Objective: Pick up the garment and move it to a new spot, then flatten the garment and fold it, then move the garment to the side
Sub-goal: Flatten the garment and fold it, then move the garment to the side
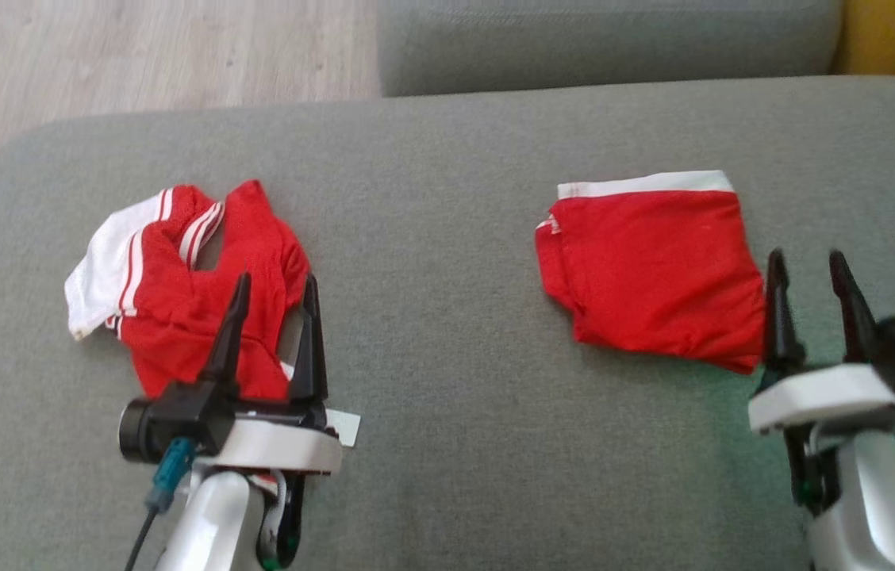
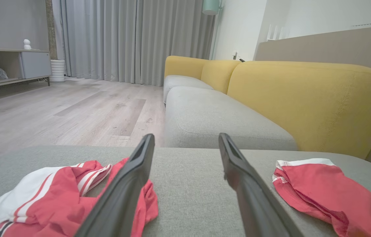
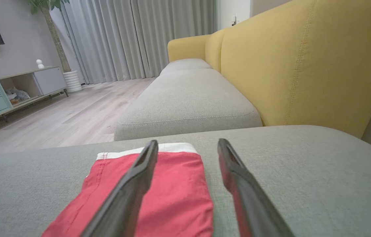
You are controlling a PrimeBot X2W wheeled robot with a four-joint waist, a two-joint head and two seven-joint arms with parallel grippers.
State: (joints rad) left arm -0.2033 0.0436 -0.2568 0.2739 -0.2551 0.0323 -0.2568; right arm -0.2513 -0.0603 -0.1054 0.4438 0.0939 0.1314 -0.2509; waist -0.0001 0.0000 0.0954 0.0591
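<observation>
Right claw point(image 1: 805, 262), lower right of the head view: fingers parted, nothing between them, tips just beside the right edge of the folded red knit garment with a white waistband point(image 1: 654, 270). That piece lies flat right of centre on the grey fabric sofa seat point(image 1: 447, 238). Left claw point(image 1: 277, 281), lower left: spread wide, empty, poised over the crumpled red garment with white stripes and a white panel point(image 1: 178, 309). Both pieces look light and limp, zero stiffness. Folded one will likely fall open if lifted by a single layer, so pinch through all layers at the fold or waistband, or slide it. Seat fabric looks grippy, expect drag. Can't tell whether the right claw's inner finger touches the cloth. Left claw's body hides the crumpled piece's near edge. Small white tab point(image 1: 346, 428) by that wrist, can't identify. Head view is soft.
</observation>
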